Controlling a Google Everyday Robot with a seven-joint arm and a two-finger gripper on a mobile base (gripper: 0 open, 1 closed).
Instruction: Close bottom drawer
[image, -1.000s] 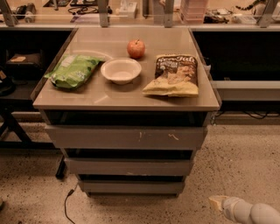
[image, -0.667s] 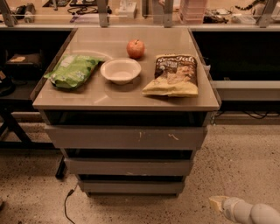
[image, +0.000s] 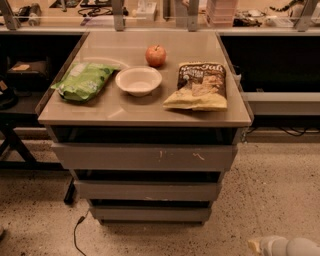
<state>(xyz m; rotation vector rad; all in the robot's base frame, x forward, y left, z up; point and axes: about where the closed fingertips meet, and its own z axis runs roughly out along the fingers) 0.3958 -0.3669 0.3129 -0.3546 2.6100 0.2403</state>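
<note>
The bottom drawer (image: 150, 214) sits lowest in the cabinet, just above the floor (image: 280, 190), under the middle drawer (image: 147, 190) and the top drawer (image: 145, 157). A dark gap shows above its front panel, so it looks to be pulled out a little toward the near side. How far out it is cannot be read from this angle.

The gripper (image: 257, 245) is low at the near right edge of the view, close to the floor. Only its pale tip shows, pointing left. Whether it is spread or pressed together cannot be told, and it holds nothing that can be seen.

The relation that matters is that the drawer front lies to the left of the gripper and somewhat farther off, well apart from it. The panel's long axis runs left to right, and its right end is the end nearest the gripper. The closing push has to go toward the far side, square to that panel. So the gripper probably needs to go left first, to get in front of the panel, then press away. A push near the right end alone could skew the drawer.

On the cabinet top (image: 145, 107) are a green bag (image: 82, 81), a bowl (image: 138, 80), an apple (image: 155, 55) and a chip bag (image: 198, 86), all well above the work.
</note>
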